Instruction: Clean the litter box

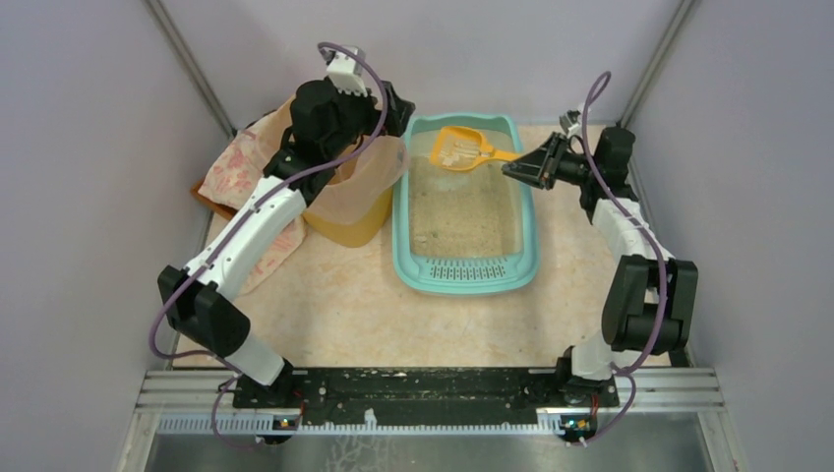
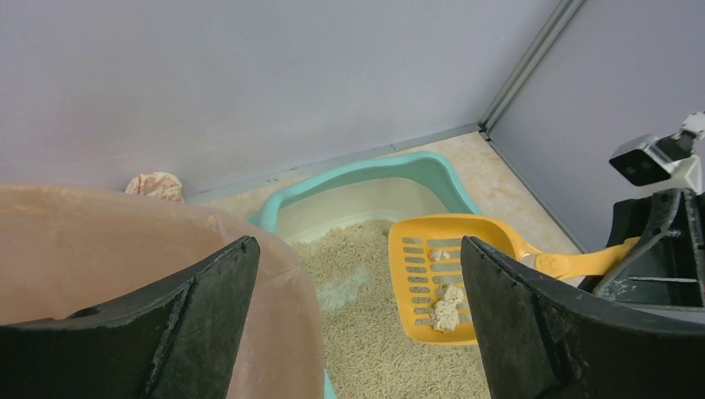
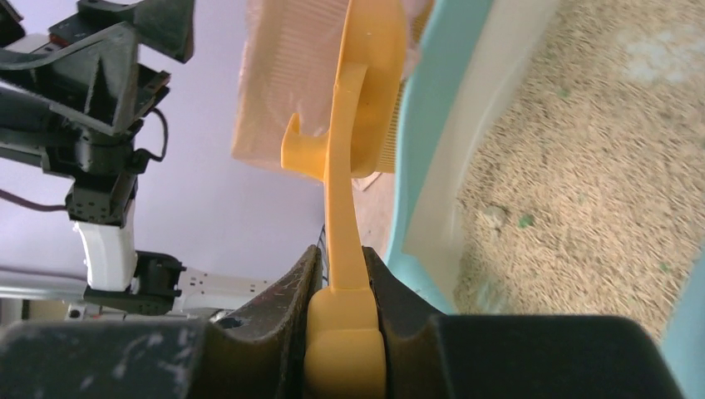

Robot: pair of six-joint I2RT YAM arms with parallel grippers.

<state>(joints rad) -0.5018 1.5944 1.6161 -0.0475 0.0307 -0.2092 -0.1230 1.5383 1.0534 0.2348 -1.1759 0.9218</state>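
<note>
The teal litter box (image 1: 465, 278) lies at the table's middle back, with beige litter inside and its grille at the near end. It also shows in the left wrist view (image 2: 366, 170) and the right wrist view (image 3: 432, 125). My right gripper (image 1: 523, 167) (image 3: 342, 258) is shut on the handle of a yellow slotted scoop (image 1: 457, 149) (image 3: 345, 166). It holds the scoop above the box's far end. Pale clumps (image 2: 447, 312) lie in the scoop (image 2: 432, 249). My left gripper (image 1: 388, 110) (image 2: 356, 245) is open and empty, over the rim of the yellow bin.
The round yellow bin with its peach bag liner (image 1: 359, 192) (image 2: 100, 241) stands just left of the litter box, touching it. A patterned cloth (image 1: 236, 167) lies left of the bin. Grey walls close in the back and both sides.
</note>
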